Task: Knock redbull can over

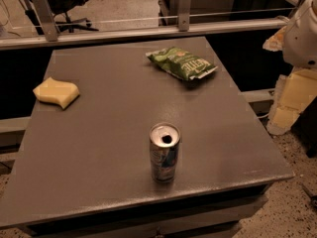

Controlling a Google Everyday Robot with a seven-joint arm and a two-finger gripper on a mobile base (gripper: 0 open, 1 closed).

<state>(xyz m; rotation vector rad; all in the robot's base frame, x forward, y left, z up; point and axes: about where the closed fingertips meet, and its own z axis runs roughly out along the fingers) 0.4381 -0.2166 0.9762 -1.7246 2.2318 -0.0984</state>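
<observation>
Camera view shows the redbull can (164, 155) standing upright on a grey table (99, 148). Its silver top with the open drinking hole faces up. Nothing touches the can.

Behind the can and a little to its right, well apart from it, a green chip bag (182, 63) lies flat. Far to the left of the can and also behind it lies a yellow sponge (56, 92) with a wavy edge. The table's front edge passes just before the can.

Of the gripper (303, 33), a white rounded part and the fingers show. It is far to the right of the can and behind it, beyond the side edge of the table, and not near the can. Whether it is released or clenched I cannot tell. Below the white part, also to the right of the can, hang the pale yellow fingers (292, 98), off the table.
</observation>
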